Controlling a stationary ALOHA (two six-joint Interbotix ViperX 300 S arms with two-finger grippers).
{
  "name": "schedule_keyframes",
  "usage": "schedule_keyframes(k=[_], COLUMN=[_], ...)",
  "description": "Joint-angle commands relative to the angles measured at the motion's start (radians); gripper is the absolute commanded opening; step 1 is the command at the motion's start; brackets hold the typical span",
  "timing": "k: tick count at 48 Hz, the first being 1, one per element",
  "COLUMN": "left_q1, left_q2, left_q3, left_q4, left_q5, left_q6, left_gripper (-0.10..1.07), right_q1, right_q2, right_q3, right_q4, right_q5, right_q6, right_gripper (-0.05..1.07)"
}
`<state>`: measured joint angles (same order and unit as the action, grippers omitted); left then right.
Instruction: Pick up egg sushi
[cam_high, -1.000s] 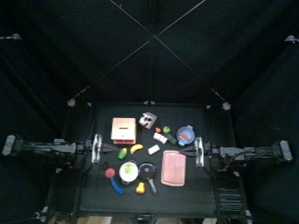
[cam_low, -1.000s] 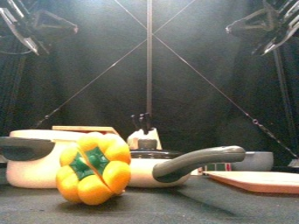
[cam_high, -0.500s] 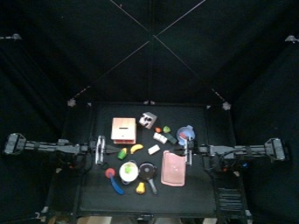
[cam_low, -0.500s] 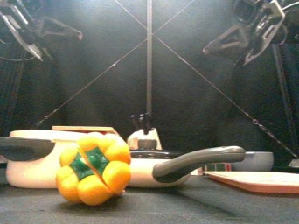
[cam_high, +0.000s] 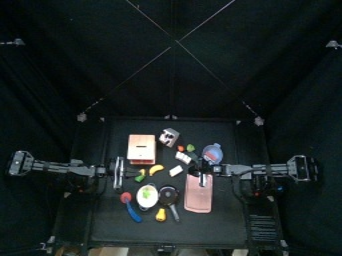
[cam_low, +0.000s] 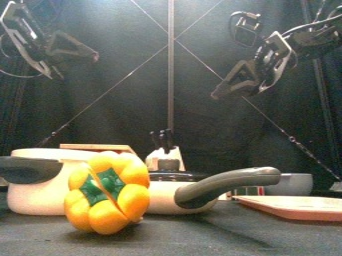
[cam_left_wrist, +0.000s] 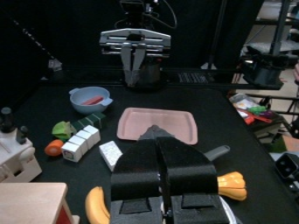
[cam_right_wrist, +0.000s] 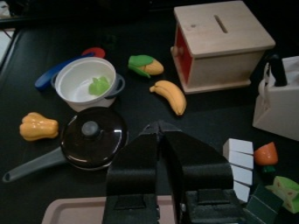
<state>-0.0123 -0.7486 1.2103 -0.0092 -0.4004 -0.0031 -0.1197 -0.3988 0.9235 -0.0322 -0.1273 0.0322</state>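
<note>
Egg sushi (cam_high: 177, 170), seemingly the small white block on the counter (cam_high: 120, 226) at eleven o'clock from the pink board (cam_high: 198, 194), looks light, stiff and smooth, best pinched across its long sides; left claw (cam_left_wrist: 158, 133) and right claw (cam_right_wrist: 162, 129) hang closed, empty.

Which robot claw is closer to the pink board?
Right. The right gripper hangs over the pink board's edge; the left gripper is well off it, at the table's other side.
</note>
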Motion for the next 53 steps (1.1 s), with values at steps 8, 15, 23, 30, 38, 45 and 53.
schedule_keyframes(k=[8,15,23,30,38,45,53], left_q1=[-0.003,-0.003,-0.003,-0.003,-0.003,-0.003,-0.003], left_q2=[0.008,0.008,0.006,0.006,0.008,0.008,0.008], left_q3=[-0.031,-0.031,-0.032,-0.034,-0.035,-0.041,-0.038], left_q4=[-0.002,0.000,-0.002,0.000,0.002,0.002,0.015], left_q5=[-0.005,-0.005,-0.005,-0.009,-0.011,-0.011,0.008], left_q6=[0.002,0.000,0.002,0.002,0.006,0.006,0.008], left_gripper=[0.00,0.00,0.00,0.00,0.00,0.00,0.00], right_q1=[-0.021,-0.043,-0.043,-0.044,-0.044,-0.048,-0.055], right_q2=[0.091,0.153,0.212,0.241,0.276,0.322,0.385], right_q3=[-0.063,-0.094,-0.147,-0.204,-0.284,-0.357,-0.433], right_q4=[-0.026,-0.063,-0.098,-0.100,-0.097,-0.100,-0.101], right_q5=[0.026,0.060,0.127,0.235,0.407,0.537,0.627], right_q6=[-0.006,-0.003,-0.002,0.000,-0.008,-0.018,-0.025], right_gripper=[0.13,0.40,0.69,0.87,0.95,0.95,0.96])
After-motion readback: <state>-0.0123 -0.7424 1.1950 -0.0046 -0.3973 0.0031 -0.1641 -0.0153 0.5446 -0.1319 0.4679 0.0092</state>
